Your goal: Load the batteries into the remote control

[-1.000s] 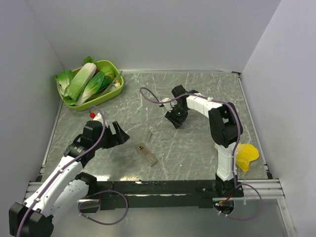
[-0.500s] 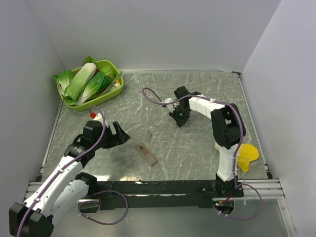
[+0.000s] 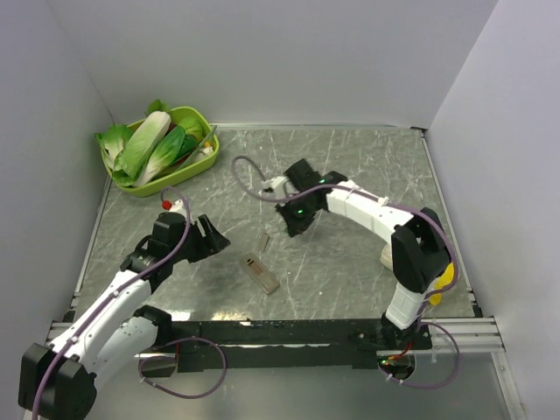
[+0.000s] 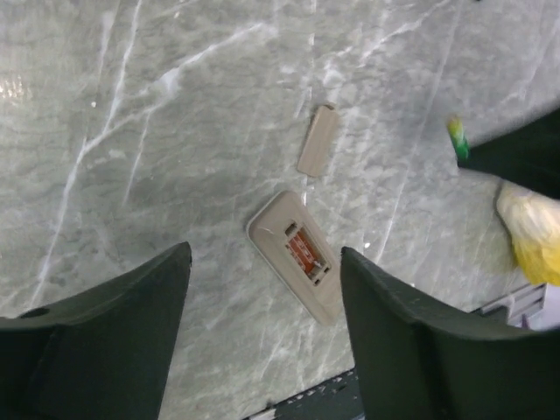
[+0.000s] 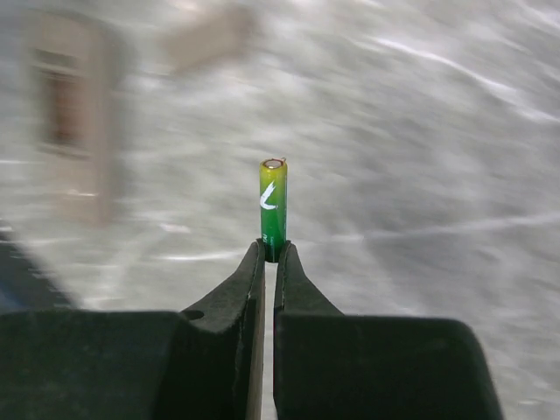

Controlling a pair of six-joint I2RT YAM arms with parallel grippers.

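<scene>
The right gripper (image 3: 296,220) hangs over the middle of the marble-patterned table (image 3: 367,166). Its two fingers are pinched together on the lower end of a battery (image 5: 273,210). In the right wrist view the battery is a slim green cell standing upright above the fingertips, metal cap at 12 o'clock and a white mark on its side. The background there is smeared, so nothing behind it can be read with confidence.

The remote control (image 3: 261,272) lies flat on the table at about 7 o'clock from that gripper and well apart from it, its dull grey-brown reverse side up. The left wrist view shows its battery bay uncovered at the end farther from the camera, with a reddish-orange interior. The loose battery cover (image 4: 318,140) lies on the table just beyond the remote at about 1 o'clock, close to it but not touching.

The left gripper (image 3: 203,241) sits at 9 o'clock from the remote. Its dark fingers (image 4: 114,324) are spread wide with nothing between them — the remote shows through the gap, down on the table. At 3 o'clock in that view a small green tip, probably the held battery, pokes out beside a dark arm part.

A lime-green tray (image 3: 208,150) of bok choy (image 3: 153,140) stands in the table's 10 o'clock corner. A yellow object (image 3: 447,272) lies at the 4 o'clock edge, partly hidden behind the right arm.
</scene>
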